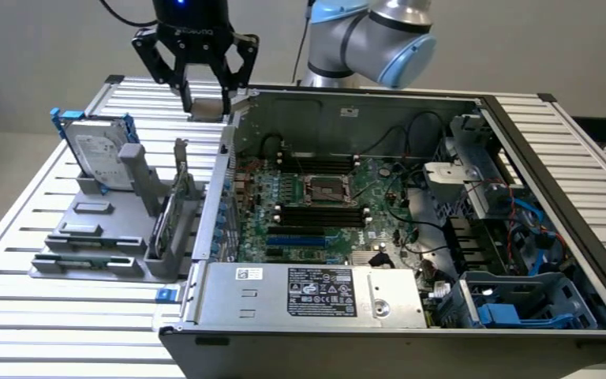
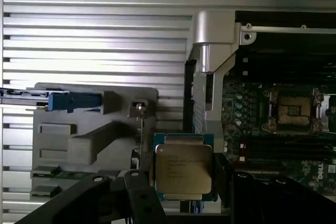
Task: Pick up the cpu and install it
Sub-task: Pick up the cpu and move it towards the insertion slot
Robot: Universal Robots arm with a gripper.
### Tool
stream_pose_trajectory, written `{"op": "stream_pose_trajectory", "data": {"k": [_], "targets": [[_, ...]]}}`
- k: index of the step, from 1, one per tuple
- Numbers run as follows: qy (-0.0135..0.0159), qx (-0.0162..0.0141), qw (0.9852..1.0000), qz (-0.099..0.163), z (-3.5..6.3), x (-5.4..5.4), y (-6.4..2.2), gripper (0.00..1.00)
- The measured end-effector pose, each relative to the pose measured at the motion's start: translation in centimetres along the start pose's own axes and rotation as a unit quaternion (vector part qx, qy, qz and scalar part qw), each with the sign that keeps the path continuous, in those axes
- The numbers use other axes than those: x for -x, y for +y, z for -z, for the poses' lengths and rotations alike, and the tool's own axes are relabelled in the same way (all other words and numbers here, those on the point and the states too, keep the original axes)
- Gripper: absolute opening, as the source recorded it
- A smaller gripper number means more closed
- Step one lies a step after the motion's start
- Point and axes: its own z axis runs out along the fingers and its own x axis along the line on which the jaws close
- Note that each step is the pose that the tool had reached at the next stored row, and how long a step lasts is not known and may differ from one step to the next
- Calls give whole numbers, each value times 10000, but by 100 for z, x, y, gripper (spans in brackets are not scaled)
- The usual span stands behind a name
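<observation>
Two-finger pinch on thin cpu edges, may slip or tilt and seat crooked in socket at 4 o'clock from gripper.

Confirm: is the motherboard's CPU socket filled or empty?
Empty: the square metal-framed socket shows bare; the small silver-topped square cpu sits in the tool.

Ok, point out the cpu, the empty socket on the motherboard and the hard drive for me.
cpu [image 2: 182,167], wrist view, middle of its metal top.
empty socket [image 1: 324,190], exterior view, centre of its frame.
hard drive [image 1: 98,151], exterior view, its labelled face.
</observation>
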Motion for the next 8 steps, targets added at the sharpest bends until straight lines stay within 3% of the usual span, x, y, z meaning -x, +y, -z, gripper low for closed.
{"op": "stream_pose_trajectory", "data": {"k": [8], "targets": [[-1, 0, 10000, 0, 13, 365, 35, 55]]}}
